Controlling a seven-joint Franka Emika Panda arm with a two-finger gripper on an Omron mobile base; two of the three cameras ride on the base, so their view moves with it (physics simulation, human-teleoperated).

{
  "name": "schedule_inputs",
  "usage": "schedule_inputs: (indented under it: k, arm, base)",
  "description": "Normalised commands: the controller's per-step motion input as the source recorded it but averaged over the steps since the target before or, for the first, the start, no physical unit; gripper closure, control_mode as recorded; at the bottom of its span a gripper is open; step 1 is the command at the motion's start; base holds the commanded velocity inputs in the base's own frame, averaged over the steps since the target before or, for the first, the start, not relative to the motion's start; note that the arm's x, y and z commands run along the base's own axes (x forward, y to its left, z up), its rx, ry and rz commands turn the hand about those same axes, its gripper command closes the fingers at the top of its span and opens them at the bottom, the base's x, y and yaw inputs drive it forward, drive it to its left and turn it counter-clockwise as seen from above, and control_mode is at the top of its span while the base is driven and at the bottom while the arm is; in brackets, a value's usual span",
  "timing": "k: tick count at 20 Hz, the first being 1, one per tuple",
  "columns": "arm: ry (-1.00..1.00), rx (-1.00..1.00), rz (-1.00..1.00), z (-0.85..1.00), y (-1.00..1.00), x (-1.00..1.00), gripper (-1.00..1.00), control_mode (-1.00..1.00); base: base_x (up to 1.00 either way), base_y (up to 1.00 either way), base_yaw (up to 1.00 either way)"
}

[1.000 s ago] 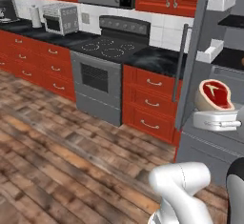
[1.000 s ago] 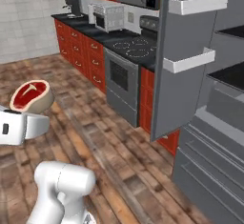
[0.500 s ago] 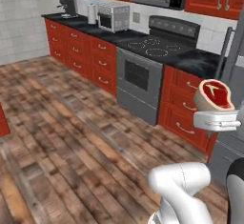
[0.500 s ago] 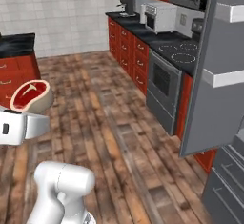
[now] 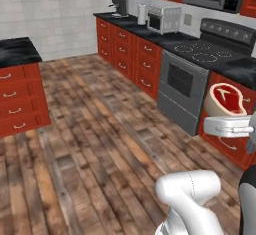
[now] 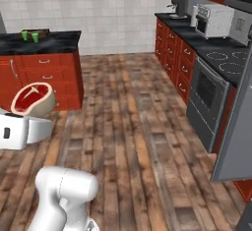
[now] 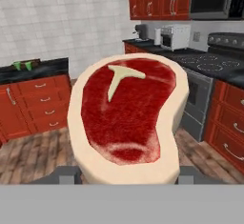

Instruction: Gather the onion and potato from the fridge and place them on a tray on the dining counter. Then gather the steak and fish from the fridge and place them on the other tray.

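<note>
My gripper (image 7: 126,173) is shut on the steak (image 7: 126,118), a red slab with a pale fat rim and a T-shaped bone mark. The steak (image 5: 225,99) stands upright above the white hand, with the gripper (image 5: 226,115) clamped on its lower edge. From the other side, the steak (image 6: 32,100) and gripper (image 6: 28,116) hang at the left, over the wooden floor. The dining counter (image 6: 49,42) is the black top on the red island ahead; a small brown thing with green pieces (image 6: 33,33) lies on it, too small to name. The grey fridge door (image 6: 236,136) stands at the right. Onion, potato and fish are out of view.
A run of red cabinets (image 5: 125,54) with a black top, the stove (image 5: 187,81), a microwave (image 5: 164,19) and a coffee maker (image 5: 119,5) lines the right side. Open wooden floor (image 6: 128,127) lies between it and the island (image 5: 17,99).
The whole scene has swung as the base turned away from the fridge; the island counter has come into view. The steak stays in the gripper the same way.
</note>
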Motion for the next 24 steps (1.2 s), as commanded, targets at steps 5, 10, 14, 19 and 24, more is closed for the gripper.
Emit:
schedule_inputs:
  k: [5, 10, 14, 19, 24]
  arm:
    - [0.0, 0.0, 0.0, 0.0, 0.0, 0.0, 1.0, 1.0]
    - [0.0, 0.0, 0.0, 0.0, 0.0, 0.0, 1.0, 1.0]
    - [0.0, 0.0, 0.0, 0.0, 0.0, 0.0, 1.0, 1.0]
    - [0.0, 0.0, 0.0, 0.0, 0.0, 0.0, 1.0, 1.0]
    - [0.0, 0.0, 0.0, 0.0, 0.0, 0.0, 1.0, 1.0]
  base:
    - [0.0, 0.0, 0.33]
    - [0.02, 0.0, 0.29]
    - [0.3, 0.0, 0.16]
    - [0.55, 0.0, 0.02]
    - [0.88, -0.01, 0.0]
